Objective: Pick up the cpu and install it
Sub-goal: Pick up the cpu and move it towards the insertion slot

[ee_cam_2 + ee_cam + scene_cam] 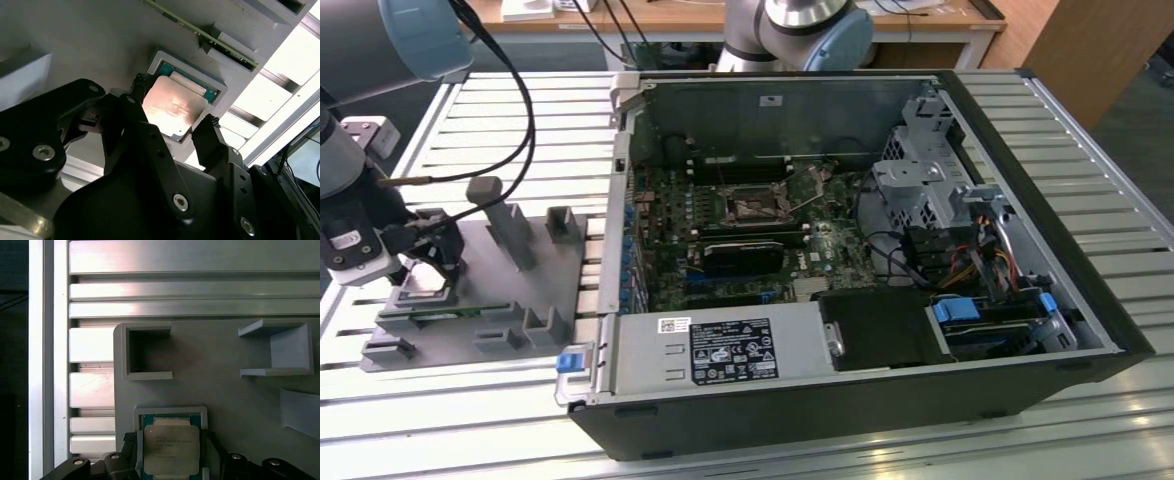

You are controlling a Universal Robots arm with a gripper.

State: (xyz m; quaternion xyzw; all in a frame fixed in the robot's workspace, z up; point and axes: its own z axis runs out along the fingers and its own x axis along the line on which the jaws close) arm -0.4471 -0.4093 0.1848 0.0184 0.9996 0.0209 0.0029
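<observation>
The cpu [171, 449], a flat square chip with a shiny metal top on a green base, lies in a shallow grey pocket of the fixture plate [520, 290] at the exterior view's left. My gripper [424, 283] is down over that pocket. In both wrist views its black fingers [209, 131] stand on two opposite sides of the cpu [174, 106], but the gripper [175, 107] is still open. The chip still rests level in the pocket. The dark square socket [754, 208] sits on the motherboard inside the open computer case [1067, 260].
Upright grey holders [507, 225] rise from the fixture plate beside my gripper. A memory stick [200, 27] lies on edge in a slot in front of the pocket. A black cable [520, 130] hangs from the arm. The table is slatted aluminium [190, 290].
</observation>
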